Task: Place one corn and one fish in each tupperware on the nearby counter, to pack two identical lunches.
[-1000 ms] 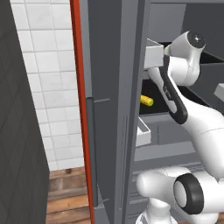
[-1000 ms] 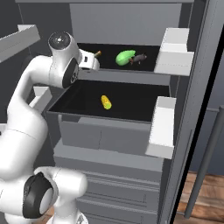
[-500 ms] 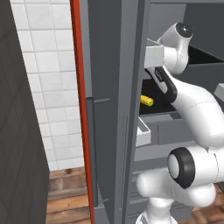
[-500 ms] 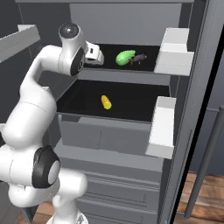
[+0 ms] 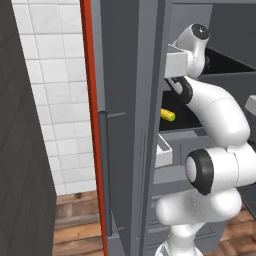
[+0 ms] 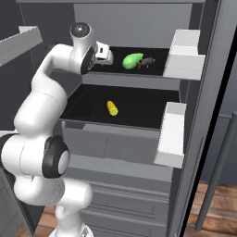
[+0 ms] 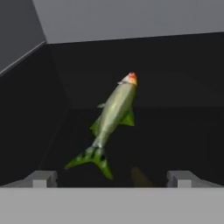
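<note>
Arm has swung up to the top shelf; fingers wide, empty, now lined up on the pale fish. You're set to grab.

Rose from the base as a white arm with dark joints, bent sharply at the elbow and folded forward at shoulder height in both base views. Ended in a wrist turned roughly level, with the gripper pointing straight ahead along the hand view. Stood with jaws spread wide, the two light grey fingertips far apart at the lower edge of the hand view and nothing between them.
</note>
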